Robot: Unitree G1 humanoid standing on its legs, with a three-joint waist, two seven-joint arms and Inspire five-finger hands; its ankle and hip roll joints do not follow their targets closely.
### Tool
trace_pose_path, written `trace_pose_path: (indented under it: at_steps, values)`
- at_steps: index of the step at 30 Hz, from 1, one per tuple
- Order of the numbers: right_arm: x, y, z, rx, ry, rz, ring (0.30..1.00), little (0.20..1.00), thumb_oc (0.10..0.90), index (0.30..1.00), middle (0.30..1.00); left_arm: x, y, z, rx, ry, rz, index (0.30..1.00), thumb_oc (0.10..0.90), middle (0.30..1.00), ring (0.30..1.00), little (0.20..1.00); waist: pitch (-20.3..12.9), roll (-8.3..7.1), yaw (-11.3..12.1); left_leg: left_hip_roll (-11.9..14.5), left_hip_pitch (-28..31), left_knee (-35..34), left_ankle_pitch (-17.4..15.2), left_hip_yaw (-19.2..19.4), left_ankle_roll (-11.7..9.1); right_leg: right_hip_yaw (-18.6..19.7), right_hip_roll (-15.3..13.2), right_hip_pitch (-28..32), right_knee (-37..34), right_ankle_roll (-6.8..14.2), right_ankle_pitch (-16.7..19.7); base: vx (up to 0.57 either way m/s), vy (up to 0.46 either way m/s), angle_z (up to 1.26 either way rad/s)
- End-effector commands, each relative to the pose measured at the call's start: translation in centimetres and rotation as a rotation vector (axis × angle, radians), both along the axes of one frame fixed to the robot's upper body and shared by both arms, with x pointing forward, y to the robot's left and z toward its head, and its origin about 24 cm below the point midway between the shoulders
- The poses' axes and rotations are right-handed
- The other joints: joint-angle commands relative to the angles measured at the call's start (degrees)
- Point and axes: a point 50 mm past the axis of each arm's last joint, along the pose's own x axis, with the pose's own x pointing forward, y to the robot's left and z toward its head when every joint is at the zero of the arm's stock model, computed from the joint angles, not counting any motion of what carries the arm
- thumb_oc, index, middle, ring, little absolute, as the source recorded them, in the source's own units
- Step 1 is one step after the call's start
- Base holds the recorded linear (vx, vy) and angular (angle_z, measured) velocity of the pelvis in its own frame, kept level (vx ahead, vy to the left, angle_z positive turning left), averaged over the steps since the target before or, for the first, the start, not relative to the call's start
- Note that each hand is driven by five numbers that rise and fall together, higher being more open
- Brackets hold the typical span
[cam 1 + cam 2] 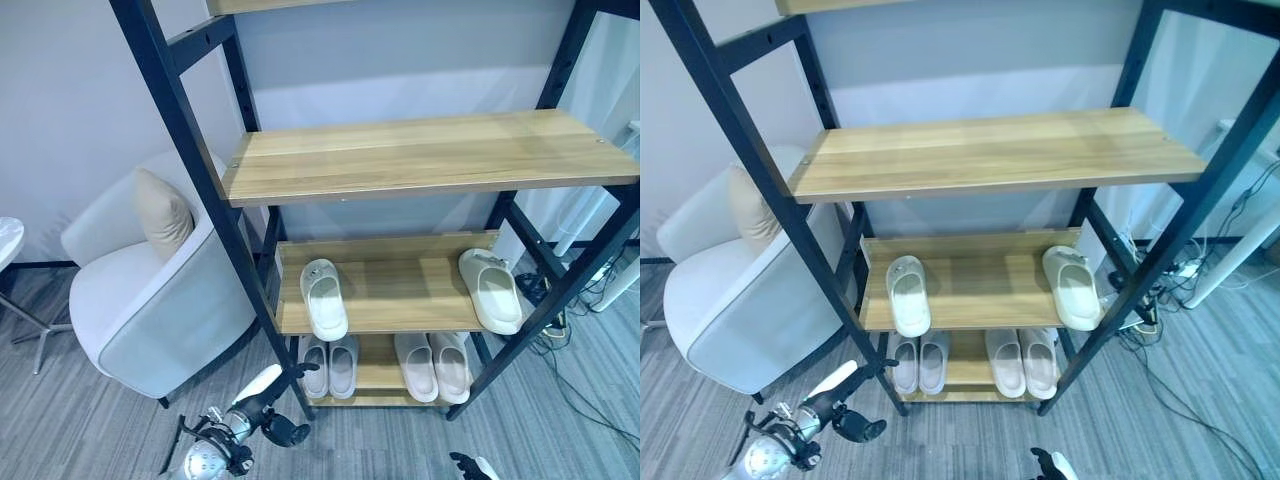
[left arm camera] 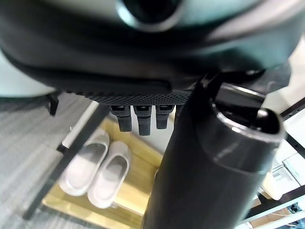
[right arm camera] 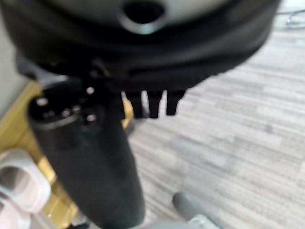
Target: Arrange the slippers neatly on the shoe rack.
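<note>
Foam-like white slippers [image 1: 324, 298] on the shoe rack [image 1: 400, 160] look light, pliable; pinch the heel rim. Left hand [image 1: 270, 405] and right hand [image 3: 152, 102]: fingers straight, empty.

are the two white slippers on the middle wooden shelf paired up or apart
Apart: one white slipper lies at the middle wooden shelf's left end, the other at its right.

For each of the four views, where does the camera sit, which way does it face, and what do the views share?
Left eye view: head, looking down at the black-framed wooden shoe rack; left hand low.
Right eye view: same scene beside it; right hand at the bottom edge.
Left wrist view: along the left hand toward the bottom-shelf pale slipper pair, shared with both eye views.
Right wrist view: along the right hand, over grey floor.
</note>
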Motion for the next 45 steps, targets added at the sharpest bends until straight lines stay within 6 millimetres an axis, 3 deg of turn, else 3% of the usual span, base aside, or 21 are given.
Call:
trace_pose_path:
  at_steps: [1,3,4,6,11,15,16,21,27,30,34,37,38,41,42,45]
  values:
    - [1.5,-0.6,0.5,-0.027,-0.033,0.027,0.900,0.900,0.800,0.900,0.900,2.5,0.5,7.7,-0.043,-0.369,-0.055,0.900,0.800,0.900,0.900,0.900,0.9,-4.04,1.5,-1.7,-0.5,-0.4,-3.2,-0.5,-1.0,0.7,-3.6,1.5,-3.0,4.9,-1.2,0.00,-0.011,0.16]
    - [0.9,-0.5,0.3,-0.024,0.001,0.063,0.900,0.900,0.800,0.900,0.900,2.2,0.8,10.7,-0.105,-0.460,-0.055,0.900,0.800,0.900,0.900,0.900,0.7,-3.82,2.0,-1.4,-0.5,-0.4,-3.3,-0.5,-1.4,0.1,-3.5,1.4,-3.0,5.1,-1.7,-0.03,-0.036,0.12]
    - [0.9,-0.4,0.2,-0.023,0.001,0.065,0.900,0.900,0.800,0.900,0.900,2.1,0.8,10.8,-0.105,-0.458,-0.054,0.900,0.800,0.900,0.900,0.900,0.6,-3.87,2.0,-1.4,-0.6,-0.4,-3.3,-0.5,-1.4,0.1,-3.5,1.4,-3.0,5.0,-1.7,-0.05,-0.065,0.05]
    - [0.4,-0.3,0.1,-0.013,0.025,0.071,0.900,0.900,0.800,0.900,0.900,2.1,0.2,13.1,-0.196,-0.516,-0.097,0.900,0.800,0.900,0.900,0.900,0.5,-4.05,2.3,-1.1,-1.0,-0.4,-2.9,-0.7,-1.8,0.1,-3.2,1.3,-3.0,5.2,-2.0,-0.02,-0.061,0.03]
    - [0.9,0.0,0.1,0.003,0.017,0.067,0.900,0.900,0.800,0.900,0.900,2.6,-1.5,14.2,-0.378,-0.494,-0.154,0.900,0.800,0.900,0.900,0.900,0.5,-4.21,1.6,-0.9,-2.1,-0.4,-2.6,-0.9,-2.1,0.3,-2.9,1.0,-3.0,5.4,-2.5,-0.03,-0.067,-0.01]
    - [1.3,0.0,0.2,0.008,0.002,0.058,0.900,0.900,0.800,0.900,0.900,3.0,-2.1,14.5,-0.417,-0.535,-0.153,0.900,0.800,0.900,0.900,0.900,0.9,-4.10,1.4,-1.0,-2.8,-0.4,-2.4,-0.7,-2.1,0.3,-3.0,0.4,-3.0,5.4,-2.3,-0.06,-0.027,-0.03]
    - [1.4,0.2,0.2,0.008,-0.009,0.049,0.900,0.900,0.800,0.900,0.900,3.6,-3.6,14.2,-0.482,-0.563,-0.135,0.900,0.800,0.900,0.900,0.900,1.7,-3.79,0.5,-1.2,-3.8,-0.4,-2.2,-0.9,-2.1,0.3,-3.0,-0.2,-3.0,5.3,-2.4,-0.08,-0.021,0.00]
    - [0.5,0.2,0.0,0.004,0.005,0.022,0.900,0.900,0.800,0.900,0.900,4.0,-5.7,14.0,-0.511,-0.577,-0.170,0.900,0.800,0.900,0.900,0.900,1.6,-2.73,-1.1,-1.1,-3.7,-0.4,-2.4,-0.5,-2.2,0.6,-3.1,-0.4,-3.0,5.3,-2.6,0.00,-0.011,-0.01]
    - [-0.1,0.5,-0.3,0.006,0.015,0.003,0.900,0.900,0.800,0.900,0.900,5.2,-7.2,13.8,-0.490,-0.630,-0.163,0.900,0.800,0.900,0.900,0.900,1.7,-2.38,-2.3,-1.1,-3.5,-0.4,-2.3,0.0,-2.1,1.0,-3.0,-0.4,-3.0,5.3,-2.5,0.01,-0.003,0.00]
    - [0.0,0.8,-0.2,0.008,-0.008,-0.021,0.900,0.900,0.800,0.900,0.900,7.0,-9.4,14.4,-0.448,-0.728,-0.199,0.900,0.800,0.900,0.900,0.900,1.6,-2.10,-4.0,-1.0,-3.7,-0.4,-2.5,0.8,-2.1,1.8,-3.1,-1.0,-3.0,5.5,-2.3,0.03,-0.044,0.00]
    - [0.8,0.8,0.0,0.004,-0.043,-0.018,0.900,0.900,0.800,0.900,0.900,8.4,-11.2,14.2,-0.441,-0.728,-0.215,0.900,0.800,0.900,0.900,0.900,1.7,-1.66,-5.0,-1.1,-4.4,-0.4,-1.8,1.1,-1.9,2.3,-3.3,-2.0,-3.0,5.5,-1.5,0.01,-0.017,-0.07]
    - [1.2,0.6,0.3,-0.006,-0.068,-0.021,0.900,0.900,0.800,0.900,0.900,9.8,-12.8,14.2,-0.310,-0.804,-0.272,0.900,0.800,0.900,0.900,0.900,1.7,-1.02,-6.3,-1.0,-4.7,-0.4,-2.4,1.5,-2.0,3.0,-3.3,-2.6,-3.0,5.8,-1.9,0.01,-0.023,-0.11]
    - [2.0,0.4,0.6,-0.011,-0.107,-0.024,0.900,0.900,0.800,0.900,0.900,11.0,-13.3,14.6,-0.196,-0.892,-0.296,0.900,0.800,0.900,0.900,0.900,2.0,-0.61,-7.0,-1.1,-5.4,-0.4,-2.2,1.8,-2.1,3.5,-3.4,-3.7,-3.0,5.8,-1.5,-0.01,-0.028,-0.14]
    - [2.5,0.4,0.8,-0.013,-0.125,-0.025,0.900,0.900,0.800,0.900,0.900,11.9,-13.5,14.5,-0.130,-0.931,-0.292,0.900,0.800,0.900,0.900,0.900,2.1,-0.32,-7.3,-1.1,-6.0,-0.4,-2.1,2.2,-2.2,3.9,-3.4,-4.5,-3.0,5.9,-1.3,-0.02,-0.012,-0.13]
    - [3.0,0.3,1.1,-0.021,-0.153,-0.028,0.900,0.900,0.800,0.900,0.900,13.2,-12.6,14.7,-0.012,-0.999,-0.261,0.900,0.800,0.900,0.900,0.900,2.1,0.18,-8.1,-1.1,-7.1,-0.4,-1.8,3.1,-2.3,4.7,-3.5,-6.2,-3.0,6.0,-0.8,-0.01,-0.010,-0.26]
    - [2.8,0.1,1.1,-0.028,-0.155,-0.034,0.900,0.900,0.800,0.900,0.900,13.9,-11.7,15.1,0.043,-1.047,-0.220,0.900,0.800,0.900,0.900,0.900,1.6,0.36,-8.4,-1.0,-8.1,-0.4,-1.6,3.7,-2.4,5.2,-3.4,-7.4,-3.0,6.0,-0.4,0.00,-0.010,-0.24]
